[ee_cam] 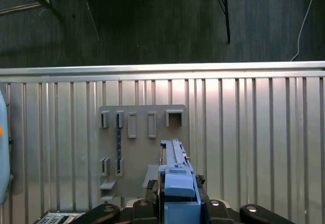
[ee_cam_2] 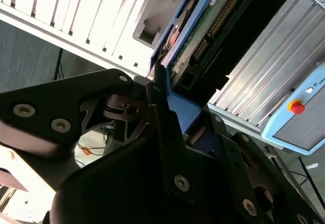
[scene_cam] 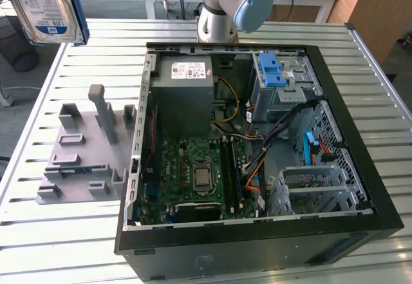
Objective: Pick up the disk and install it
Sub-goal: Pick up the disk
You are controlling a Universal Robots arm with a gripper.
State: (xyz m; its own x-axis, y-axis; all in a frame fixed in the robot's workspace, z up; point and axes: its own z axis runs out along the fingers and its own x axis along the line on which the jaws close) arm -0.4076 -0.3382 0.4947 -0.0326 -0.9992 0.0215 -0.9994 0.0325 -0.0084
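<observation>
Disk (ee_cam_2: 218, 16) is clamped in the pincer (ee_cam_2: 183, 99). Its black fingers (ee_cam_2: 161, 117) are closed from both sides on the blue rail (ee_cam_2: 180, 109) along the disk's edge. In the second wrist view the disk's green circuit-board side faces the camera. A pale control box (ee_cam_2: 299, 112) with a red button lies beyond it.

In the first wrist view the disk shows edge-on. It hangs in the air over a grey slotted holder plate (ee_cam: 142, 142) that lies flat on the ribbed metal counter (ee_cam: 254, 142).

In the exterior view the disk hangs high at the exterior view's left with its white-and-blue label toward the camera. It is clear of the counter and well apart from the open computer case (scene_cam: 360, 187).

The holder plate lies just beside the case, on the exterior view's left. Inside the case, a grey power-supply box (scene_cam: 183, 97) sits at the far side. A blue latch (scene_cam: 273, 71) stands on a grey metal bay to the exterior view's right of that box. A green main board (scene_cam: 199, 168) lies nearer the camera. The arm (scene_cam: 222, 7) rises behind the case.
</observation>
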